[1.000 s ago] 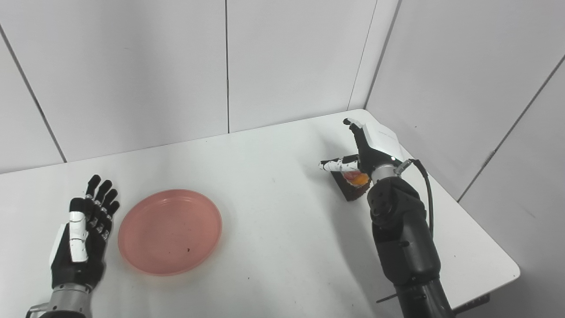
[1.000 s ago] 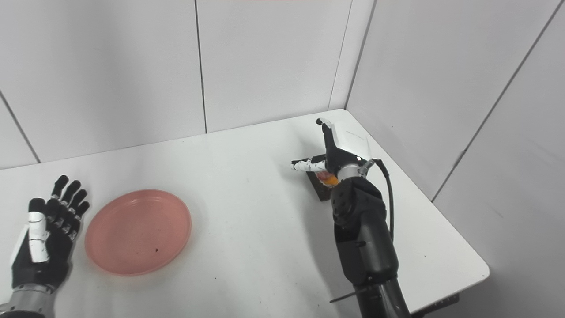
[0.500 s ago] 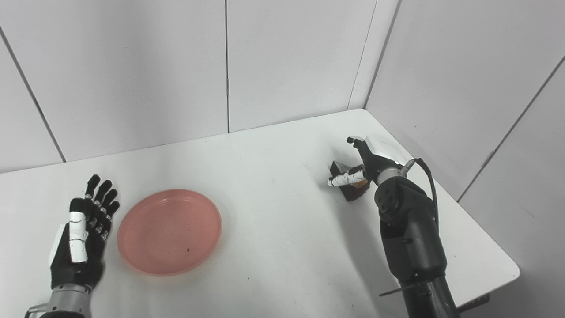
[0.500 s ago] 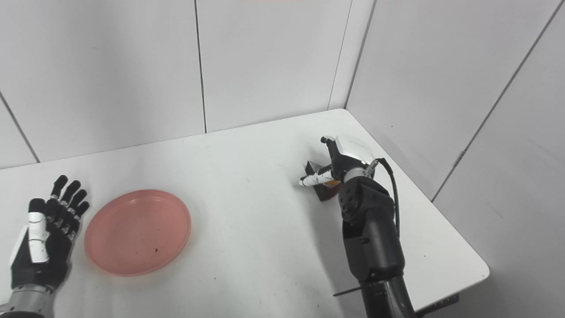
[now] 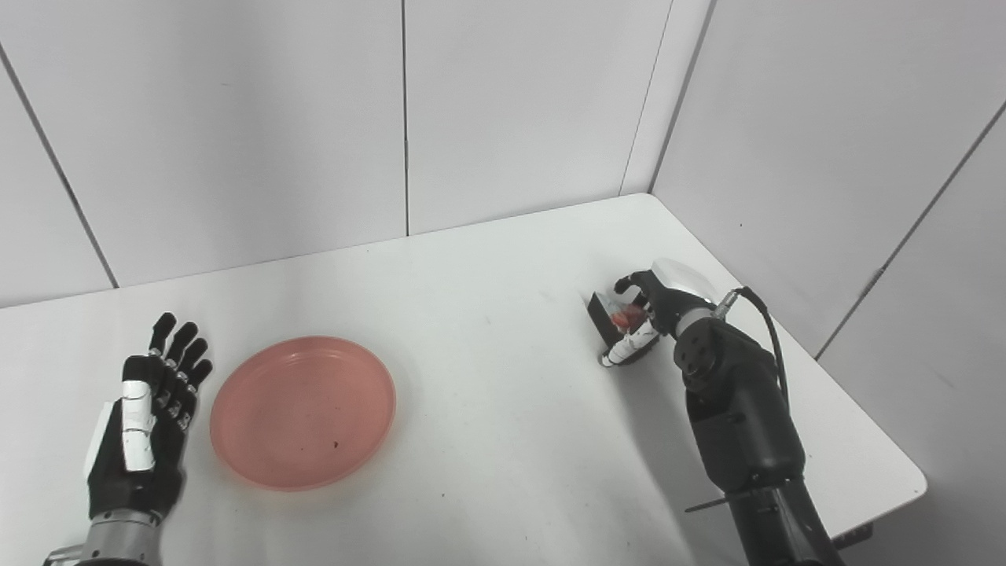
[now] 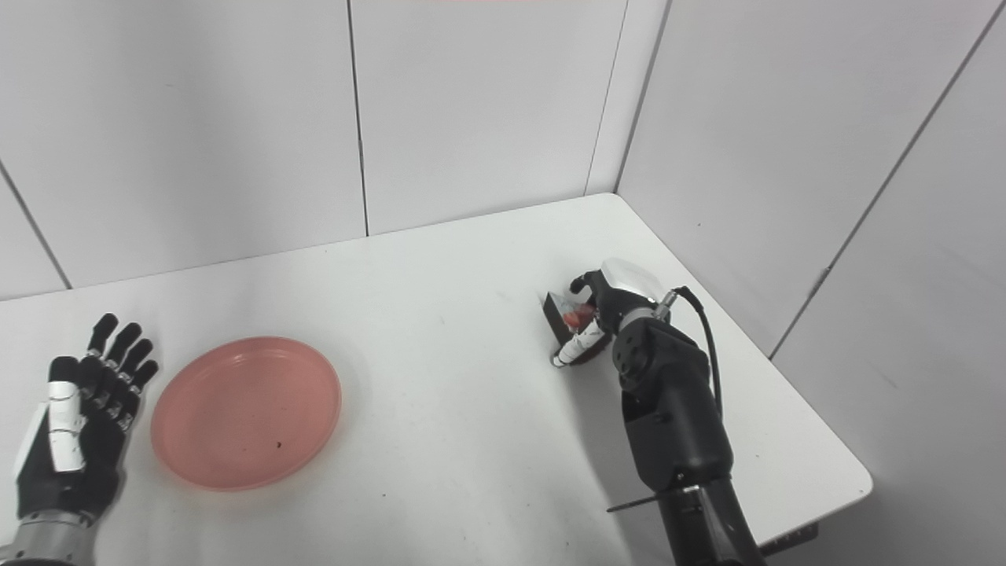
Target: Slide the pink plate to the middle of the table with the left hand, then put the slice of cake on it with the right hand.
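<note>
The pink plate [image 5: 302, 413] lies flat on the left part of the white table [image 5: 487, 377]. My left hand [image 5: 145, 424] rests open just left of the plate, fingers apart and pointing away, not touching it. The slice of cake [image 5: 609, 313], dark with a red-orange top, sits on the table at the right, near the far right corner. My right hand [image 5: 656, 297] is lowered onto it, with fingers curled over its far side and the thumb [image 5: 629, 350] along its near side. The cake also shows in the right eye view [image 6: 559, 310]. The hand hides much of it.
White wall panels close the table at the back and right. The table's right edge and rounded front right corner [image 5: 912, 479] lie close to my right arm [image 5: 739, 424]. Bare tabletop spans between the plate and the cake.
My right hand has dropped from above the cake down onto it, and its fingers and thumb are closing round the slice. The left hand and the plate have not moved.
</note>
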`<state>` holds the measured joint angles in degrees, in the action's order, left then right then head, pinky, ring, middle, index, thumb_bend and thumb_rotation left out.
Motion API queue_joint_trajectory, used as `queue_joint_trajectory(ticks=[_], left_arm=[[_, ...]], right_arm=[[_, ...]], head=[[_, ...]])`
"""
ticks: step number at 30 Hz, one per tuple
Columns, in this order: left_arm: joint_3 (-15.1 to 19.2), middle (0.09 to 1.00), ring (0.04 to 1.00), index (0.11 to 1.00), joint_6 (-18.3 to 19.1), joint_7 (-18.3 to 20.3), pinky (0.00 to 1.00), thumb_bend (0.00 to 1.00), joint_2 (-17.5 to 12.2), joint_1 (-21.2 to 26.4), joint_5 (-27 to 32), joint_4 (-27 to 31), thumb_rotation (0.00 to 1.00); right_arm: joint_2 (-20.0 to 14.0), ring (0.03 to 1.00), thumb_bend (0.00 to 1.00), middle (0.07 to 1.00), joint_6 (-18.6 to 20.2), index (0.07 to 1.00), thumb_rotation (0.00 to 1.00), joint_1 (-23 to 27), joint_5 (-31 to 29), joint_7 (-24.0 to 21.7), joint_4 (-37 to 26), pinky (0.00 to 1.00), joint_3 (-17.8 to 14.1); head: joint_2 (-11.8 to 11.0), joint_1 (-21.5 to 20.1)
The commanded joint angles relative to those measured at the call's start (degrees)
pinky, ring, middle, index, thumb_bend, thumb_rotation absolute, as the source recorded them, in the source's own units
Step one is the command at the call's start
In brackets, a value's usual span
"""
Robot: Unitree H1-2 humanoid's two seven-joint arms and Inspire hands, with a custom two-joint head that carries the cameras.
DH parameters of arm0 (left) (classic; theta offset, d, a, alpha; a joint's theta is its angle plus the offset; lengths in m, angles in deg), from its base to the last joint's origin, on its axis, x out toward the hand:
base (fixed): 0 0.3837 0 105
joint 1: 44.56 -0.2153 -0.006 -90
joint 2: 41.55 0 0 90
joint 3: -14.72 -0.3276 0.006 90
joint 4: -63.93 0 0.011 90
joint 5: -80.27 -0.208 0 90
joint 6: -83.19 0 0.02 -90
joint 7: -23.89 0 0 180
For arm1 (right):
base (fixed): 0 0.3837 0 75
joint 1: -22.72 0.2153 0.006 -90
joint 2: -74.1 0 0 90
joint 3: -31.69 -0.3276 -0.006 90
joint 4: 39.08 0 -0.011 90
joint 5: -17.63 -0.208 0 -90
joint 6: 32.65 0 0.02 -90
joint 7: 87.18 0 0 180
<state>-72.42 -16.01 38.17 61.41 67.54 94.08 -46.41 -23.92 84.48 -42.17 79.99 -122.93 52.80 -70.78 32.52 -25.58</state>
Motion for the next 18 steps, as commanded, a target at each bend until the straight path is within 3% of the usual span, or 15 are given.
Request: queue_joint_trajectory(ticks=[1, 8, 11, 14, 16, 18], left_arm=[[-0.1, 0.974, 0.976, 0.971, -0.4, 0.0, 0.97, 0.77, 0.4, -3.1, 0.0, -1.3, 1.00], [0.0, 0.978, 0.981, 0.972, -0.1, 0.0, 0.97, 0.76, 0.7, -3.2, 0.3, -1.1, 0.98], [-0.1, 0.975, 0.977, 0.969, -0.3, -0.4, 0.97, 0.76, 0.9, -3.1, -0.1, -1.2, 0.98], [-0.4, 0.977, 0.979, 0.970, 0.5, -0.8, 0.97, 0.75, 1.1, -3.5, -0.5, 0.2, 1.00], [-0.6, 0.967, 0.971, 0.959, 1.0, -1.3, 0.97, 0.73, 1.4, -3.8, -0.8, 1.1, 1.00], [-0.9, 0.959, 0.965, 0.956, 1.4, -2.4, 0.96, 0.72, 2.0, -4.3, -1.8, 2.2, 1.00]], right_arm=[[-1.7, 0.256, 0.56, 0.470, -0.2, 0.705, 0.00, 1.5, 0.7, 1.4, -0.4, 0.19, 0.3], [-2.5, 0.253, 0.56, 0.471, -0.2, 0.653, 0.00, 1.1, -0.2, 1.3, -0.8, 0.18, 1.5], [-1.5, 0.309, 0.54, 0.462, -0.2, 0.557, 0.00, 0.8, -0.9, 4.0, -1.8, 0.24, 0.5], [-0.1, 0.390, 0.52, 0.446, -0.2, 0.517, 0.00, 1.2, -1.2, 6.5, -2.7, 0.34, -1.5], [0.3, 0.315, 0.52, 0.405, -0.2, 0.513, 0.00, 1.4, -1.7, 7.6, -3.6, 0.26, -2.0], [0.1, 0.311, 0.52, 0.401, -0.3, 0.514, 0.00, 1.2, -3.9, 10.1, -4.1, 0.26, -1.7]], head=[[0.1, 0.1], [0.3, 0.4], [0.3, 1.1], [0.3, 1.9], [0.5, 3.3], [0.6, 5.2]])
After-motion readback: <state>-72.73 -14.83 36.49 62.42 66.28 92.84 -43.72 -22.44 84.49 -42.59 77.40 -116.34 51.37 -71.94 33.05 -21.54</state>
